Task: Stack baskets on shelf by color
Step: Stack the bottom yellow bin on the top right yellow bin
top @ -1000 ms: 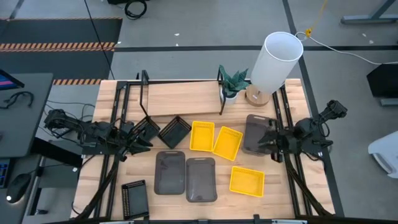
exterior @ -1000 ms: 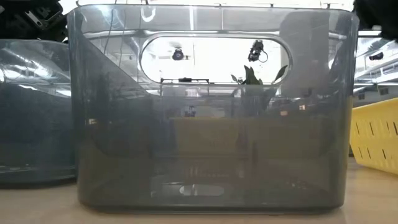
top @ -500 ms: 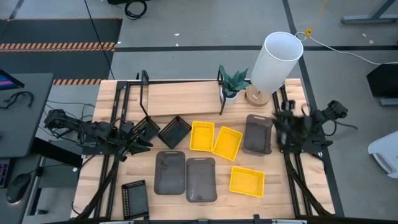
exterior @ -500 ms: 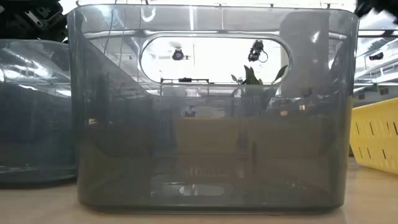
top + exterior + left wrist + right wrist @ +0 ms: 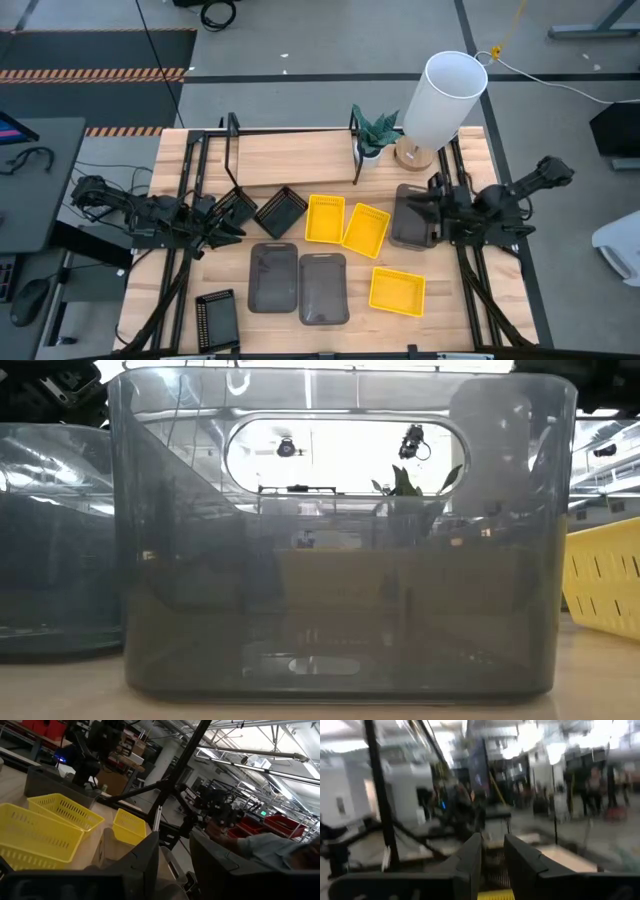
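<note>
The right gripper (image 5: 432, 212) hangs over the right edge of a dark grey basket (image 5: 413, 215) at the right end of the desk (image 5: 170, 170), below the lamp (image 5: 440, 100). If it comes down off the rim, the jaws could slide down the smooth rounded wall and shove the basket into the two yellow baskets (image 5: 345, 222) just beside it, knocking them askew. A poor grip on one wall could also let the basket tip and drop on the way to the shelf (image 5: 290, 155), which stands bare along the far side by the small plant (image 5: 375, 130).

In the right wrist view the jaws stand a little apart with nothing between them; whether they touch the basket cannot be told. The left gripper (image 5: 225, 225) waits at the left by two black baskets (image 5: 262, 210); its jaws are also slightly spread and empty. Two more grey baskets (image 5: 300, 283), a third yellow basket (image 5: 397, 291) and a third black basket (image 5: 216, 320) lie toward the near edge.
</note>
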{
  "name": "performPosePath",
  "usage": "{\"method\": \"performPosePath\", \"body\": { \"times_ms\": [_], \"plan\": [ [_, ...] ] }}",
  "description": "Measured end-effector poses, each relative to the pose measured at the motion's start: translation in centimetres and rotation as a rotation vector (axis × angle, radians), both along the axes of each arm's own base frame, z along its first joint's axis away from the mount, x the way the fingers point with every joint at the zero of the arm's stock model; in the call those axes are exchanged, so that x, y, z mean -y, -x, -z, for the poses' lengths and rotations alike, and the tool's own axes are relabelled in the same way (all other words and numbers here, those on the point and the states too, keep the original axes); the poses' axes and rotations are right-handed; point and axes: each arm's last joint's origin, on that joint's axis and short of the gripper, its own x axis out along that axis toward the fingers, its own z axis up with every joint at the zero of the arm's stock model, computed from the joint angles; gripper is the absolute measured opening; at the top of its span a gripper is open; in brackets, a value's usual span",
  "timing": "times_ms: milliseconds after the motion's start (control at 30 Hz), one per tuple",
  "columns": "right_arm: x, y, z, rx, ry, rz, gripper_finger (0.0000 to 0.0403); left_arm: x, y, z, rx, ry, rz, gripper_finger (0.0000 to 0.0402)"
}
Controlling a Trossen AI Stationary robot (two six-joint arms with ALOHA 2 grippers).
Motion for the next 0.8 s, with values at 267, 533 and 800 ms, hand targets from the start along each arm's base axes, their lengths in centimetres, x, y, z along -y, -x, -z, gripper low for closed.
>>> {"method": "performPosePath", "body": {
  "times_ms": [267, 533, 800],
  "plan": [
    [-1.3, -2.4, -0.7, -0.443, 0.020, -0.132, 0.0090, 0.0, 0.0, 0.0, 0.000, 0.000, 0.000, 0.0117],
    [-3.1, -4.7, -0.7, -0.678, 0.045, -0.342, 0.0090, 0.0, 0.0, 0.0, 0.000, 0.000, 0.000, 0.0117],
    [-5.3, -5.7, 0.3, -0.960, 0.135, -0.478, 0.0090, 0.0, 0.0, 0.0, 0.000, 0.000, 0.000, 0.0117]
  ]
}}
